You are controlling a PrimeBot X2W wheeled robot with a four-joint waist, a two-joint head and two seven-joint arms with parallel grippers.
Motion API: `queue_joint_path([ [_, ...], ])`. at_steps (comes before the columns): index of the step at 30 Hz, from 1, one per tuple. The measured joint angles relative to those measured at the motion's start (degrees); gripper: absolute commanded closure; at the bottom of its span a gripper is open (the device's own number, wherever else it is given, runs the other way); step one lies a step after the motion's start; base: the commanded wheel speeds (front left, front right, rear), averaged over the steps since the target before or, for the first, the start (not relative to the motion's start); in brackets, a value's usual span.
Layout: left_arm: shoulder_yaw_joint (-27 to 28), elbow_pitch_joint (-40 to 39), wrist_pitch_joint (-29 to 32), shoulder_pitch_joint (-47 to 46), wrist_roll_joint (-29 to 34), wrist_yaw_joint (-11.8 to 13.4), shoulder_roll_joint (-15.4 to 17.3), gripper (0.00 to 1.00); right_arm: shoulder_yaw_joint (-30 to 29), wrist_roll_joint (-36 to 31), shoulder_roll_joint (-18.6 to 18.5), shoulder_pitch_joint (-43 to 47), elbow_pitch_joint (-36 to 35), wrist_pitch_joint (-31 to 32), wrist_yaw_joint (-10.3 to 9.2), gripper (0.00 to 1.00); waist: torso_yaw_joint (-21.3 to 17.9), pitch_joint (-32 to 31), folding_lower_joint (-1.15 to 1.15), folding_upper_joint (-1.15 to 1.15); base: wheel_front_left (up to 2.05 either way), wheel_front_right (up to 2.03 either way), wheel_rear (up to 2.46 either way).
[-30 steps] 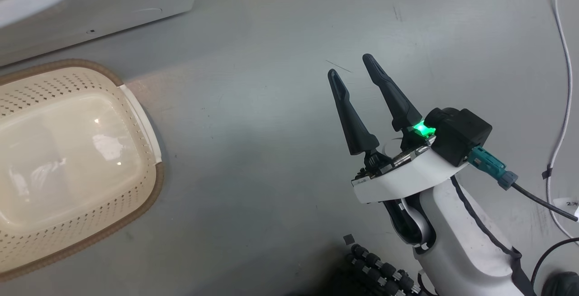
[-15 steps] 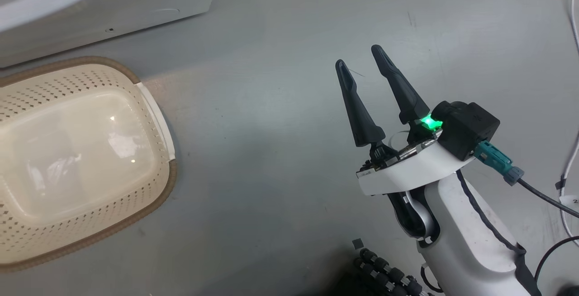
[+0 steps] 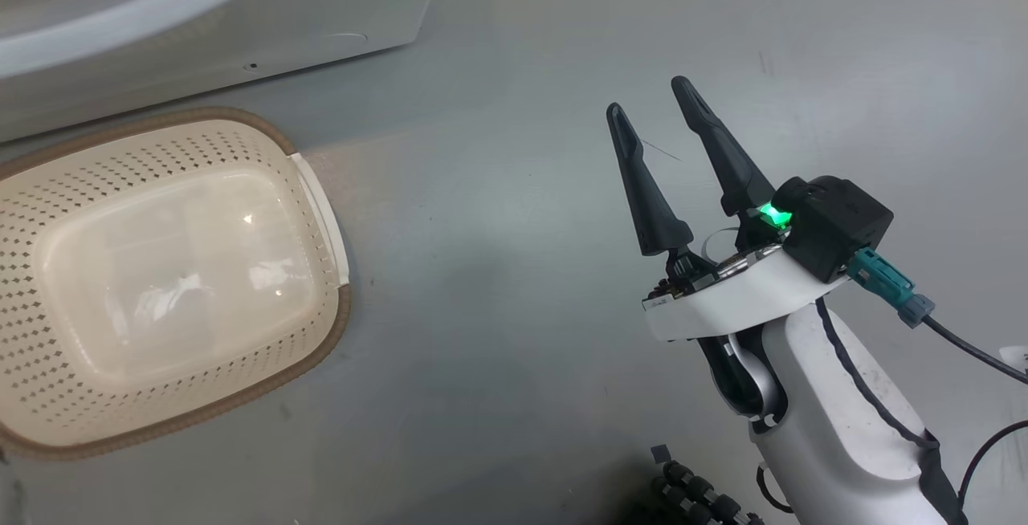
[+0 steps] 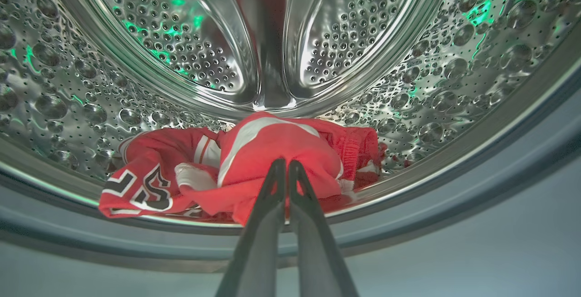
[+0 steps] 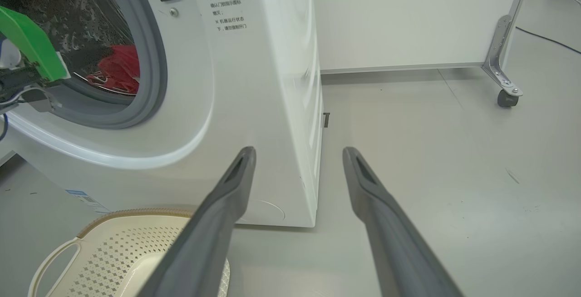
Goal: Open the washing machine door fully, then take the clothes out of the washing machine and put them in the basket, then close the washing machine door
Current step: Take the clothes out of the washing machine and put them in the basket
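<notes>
Washing machine [image 5: 254, 83]: white, round opening uncovered, steel drum [image 4: 68, 106] in sight.
Basket [image 3: 321, 188]: cream, on the floor [image 3: 498, 228] just in front of the washing machine, nothing in it.
Clothes [image 4: 272, 151]: red bundle inside the washing machine, low in the drum by its front lip.
Right pincer [image 3: 649, 95]: fingers spread, holding nothing, above the floor off the washing machine's front corner.
Left pincer [image 4: 283, 165]: inside the washing machine's opening, fingers pressed together, tips against the clothes; whether cloth is pinched, I cannot tell.

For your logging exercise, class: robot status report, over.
Left gripper shut, fingers at clothes in drum. Right gripper open, above floor beside basket. No obstruction seen.
</notes>
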Motion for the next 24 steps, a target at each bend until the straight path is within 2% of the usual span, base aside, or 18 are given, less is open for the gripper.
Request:
queue_joint_path([
  [5, -0.56, -2.43, -5.35, 3.02, 0.0, 0.19, -3.25, 1.0, -1.54, -0.96, -0.03, 0.01, 0.38, 0.0, -0.51, 0.0, 1.63, -1.11, 0.0, 0.0, 0.0, 0.0, 0.0],
  [14, -1.04, -7.24, -14.64, 9.2, 1.56, 1.49, -5.1, 1.0, -2.12, -1.83, -0.05, 0.53, 1.56, 0.0, -0.49, 0.0, 3.93, -4.48, 0.0, 0.0, 0.0, 0.0, 0.0],
  [24, -1.82, -11.6, -18.79, 14.63, 2.64, 2.81, -7.97, 1.0, -3.24, -3.2, -0.07, 3.13, 3.08, 0.0, -0.46, 0.0, 5.78, -9.26, 0.0, 0.0, 0.0, 0.0, 0.0],
])
